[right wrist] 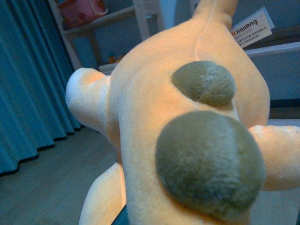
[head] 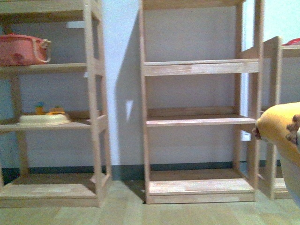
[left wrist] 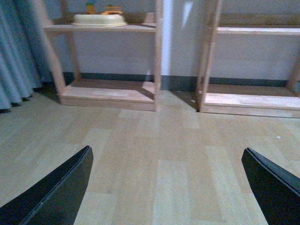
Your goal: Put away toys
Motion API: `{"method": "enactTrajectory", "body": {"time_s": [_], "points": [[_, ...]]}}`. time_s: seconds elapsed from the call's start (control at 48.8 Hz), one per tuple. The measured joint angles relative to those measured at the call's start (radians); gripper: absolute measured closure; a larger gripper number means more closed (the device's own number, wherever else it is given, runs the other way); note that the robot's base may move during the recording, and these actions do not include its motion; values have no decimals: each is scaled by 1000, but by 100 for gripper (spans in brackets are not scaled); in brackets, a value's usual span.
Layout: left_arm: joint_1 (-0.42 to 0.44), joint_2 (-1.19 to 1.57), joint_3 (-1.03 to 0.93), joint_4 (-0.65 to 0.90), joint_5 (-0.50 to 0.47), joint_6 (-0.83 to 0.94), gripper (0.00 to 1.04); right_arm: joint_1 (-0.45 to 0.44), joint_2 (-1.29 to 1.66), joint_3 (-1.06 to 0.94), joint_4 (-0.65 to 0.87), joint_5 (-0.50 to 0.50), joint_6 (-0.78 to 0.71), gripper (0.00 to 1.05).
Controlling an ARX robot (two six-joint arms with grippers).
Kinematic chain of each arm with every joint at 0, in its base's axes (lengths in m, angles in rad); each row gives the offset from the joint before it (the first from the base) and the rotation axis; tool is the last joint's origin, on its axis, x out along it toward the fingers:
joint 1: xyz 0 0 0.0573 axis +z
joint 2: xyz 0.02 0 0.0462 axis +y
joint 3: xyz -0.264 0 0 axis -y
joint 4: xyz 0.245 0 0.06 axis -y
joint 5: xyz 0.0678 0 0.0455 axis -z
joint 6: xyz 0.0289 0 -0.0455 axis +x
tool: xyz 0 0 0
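Note:
The plush toy [right wrist: 154, 117] fills the right wrist view: an orange-yellow soft body with two round grey-brown patches, stubby limbs and a white printed tag [right wrist: 251, 27]. My right gripper is shut on it, its fingers hidden under the plush. In the front view the toy [head: 281, 126] pokes in at the right edge, at the height of the middle shelf, with brown stitched claws showing. My left gripper [left wrist: 166, 157] is open and holds nothing, its black fingertips [left wrist: 79, 168] spread wide above the wooden floor.
Three open wooden shelf units stand against the wall: left [head: 93, 93], middle [head: 201, 119], right [head: 272, 56]. The left unit carries a pink basket [head: 23, 49] and a cream dish [head: 43, 119] with small orange items. A blue curtain [left wrist: 14, 56] hangs at the left.

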Motion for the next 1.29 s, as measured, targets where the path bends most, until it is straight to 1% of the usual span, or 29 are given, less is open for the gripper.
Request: {"method": "enactTrajectory", "body": {"time_s": [0.143,0.287,1.29], "points": [[0,0,0,0,6,2,6,-2,-2,0,0,15,0,97],[0,0,0,0,0,2,6,-1,-2,0,0,-5,0,97],[0,0,0,0,-1,2,6,-1,0,0,0,2,0,97]]}}
